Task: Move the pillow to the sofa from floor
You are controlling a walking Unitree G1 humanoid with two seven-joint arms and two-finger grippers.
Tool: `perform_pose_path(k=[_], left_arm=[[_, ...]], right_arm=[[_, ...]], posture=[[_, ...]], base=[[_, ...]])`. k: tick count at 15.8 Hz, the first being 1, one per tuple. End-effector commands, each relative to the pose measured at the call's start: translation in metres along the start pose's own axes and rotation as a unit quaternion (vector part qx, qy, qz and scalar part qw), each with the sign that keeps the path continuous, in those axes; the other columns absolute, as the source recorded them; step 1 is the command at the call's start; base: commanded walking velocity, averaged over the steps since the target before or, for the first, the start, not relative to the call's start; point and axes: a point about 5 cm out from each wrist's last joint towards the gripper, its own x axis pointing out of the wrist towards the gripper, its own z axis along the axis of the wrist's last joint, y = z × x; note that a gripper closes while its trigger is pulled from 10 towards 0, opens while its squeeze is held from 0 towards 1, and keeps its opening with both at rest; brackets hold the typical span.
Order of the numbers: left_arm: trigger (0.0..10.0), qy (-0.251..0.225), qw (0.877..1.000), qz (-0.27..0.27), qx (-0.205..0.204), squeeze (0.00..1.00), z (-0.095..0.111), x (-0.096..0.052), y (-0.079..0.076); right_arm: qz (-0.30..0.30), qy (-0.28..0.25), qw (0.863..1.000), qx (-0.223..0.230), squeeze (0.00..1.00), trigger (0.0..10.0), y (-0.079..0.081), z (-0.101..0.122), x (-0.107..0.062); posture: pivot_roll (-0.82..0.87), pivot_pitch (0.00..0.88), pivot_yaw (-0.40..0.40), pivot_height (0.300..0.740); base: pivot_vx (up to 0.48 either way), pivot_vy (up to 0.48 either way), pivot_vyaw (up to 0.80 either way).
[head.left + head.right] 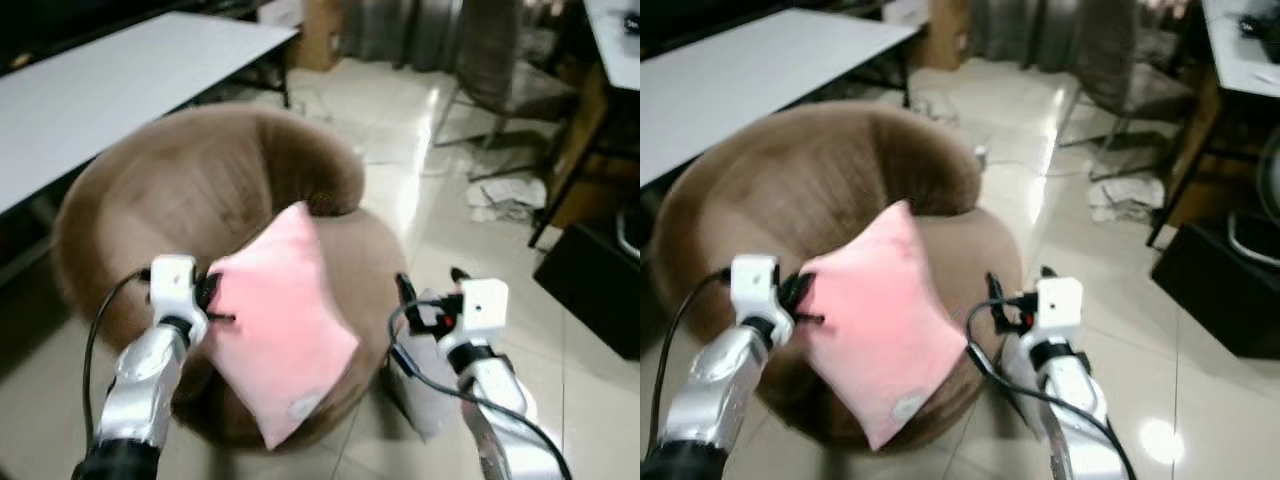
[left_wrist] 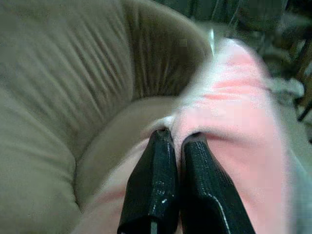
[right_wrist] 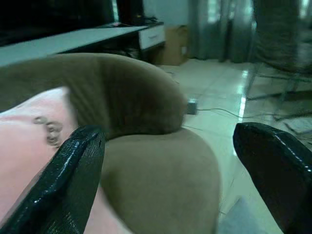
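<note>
Nearest the camera, at the front of the round brown sofa (image 1: 200,190), the left gripper (image 1: 212,296) has its two black fingers (image 2: 153,185) pressed together on the edge of the pink pillow (image 1: 280,320), pinching the soft fabric between them. The pillow is square and plump, with a fleecy surface and a small pale tag near its lower corner; it is held tilted above the sofa's seat, one corner pointing up toward the curved backrest and the lower corner hanging over the seat's front rim. Just off the sofa's front right side, the right gripper (image 1: 430,290) hangs with its glossy fingers (image 3: 68,180) spread wide, holding nothing. Below it a grey cloth-like piece (image 1: 425,390) lies on the shiny tiled floor (image 1: 400,130). The sofa is a plush, velvety tub shape with creased upholstery. Beyond its left side stands a flat white table (image 1: 110,80); beyond its right, a crumpled white cloth (image 1: 505,195) lies on the tiles.
</note>
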Motion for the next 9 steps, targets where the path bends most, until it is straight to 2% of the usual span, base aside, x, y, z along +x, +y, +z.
perform_pose_path(k=[1,2,4,5,6,9], left_arm=[[0.0,-0.026,0.999,-0.024,0.011,0.00,0.015,0.005,-0.010],[0.0,-0.028,0.999,-0.027,0.012,0.00,0.017,0.008,-0.013],[0.0,-0.025,0.998,-0.050,0.042,0.00,0.030,0.028,-0.023],[0.0,-0.025,0.998,-0.050,0.042,0.00,0.030,0.028,-0.023],[0.0,-0.035,0.996,-0.054,0.060,0.00,0.047,0.044,-0.023],[0.0,-0.045,0.995,-0.038,0.080,0.00,0.074,0.064,-0.015]], right_arm=[[-0.003,0.002,1.000,-0.001,0.00,10.0,-0.002,-0.002,-0.001],[-0.001,0.003,1.000,0.000,0.00,10.0,-0.001,-0.003,0.000],[0.011,0.003,1.000,0.004,0.00,10.0,0.006,-0.003,0.005],[0.011,0.003,1.000,0.004,0.00,10.0,0.006,-0.003,0.005],[0.020,0.009,1.000,0.007,0.00,10.0,0.011,-0.006,0.007],[0.030,0.017,0.999,0.013,0.00,10.0,0.015,-0.009,0.007]], posture=[[0.01,0.000,0.062,0.740],[0.02,0.000,0.058,0.740],[0.04,0.000,0.051,0.740],[0.04,0.000,0.051,0.740],[0.04,0.000,0.052,0.740],[0.03,0.000,0.049,0.740]], base=[[0.469,0.000,0.00],[0.469,0.000,0.00],[0.467,0.000,0.00],[0.465,0.000,0.00],[0.469,0.000,0.00],[0.472,0.000,0.00]])
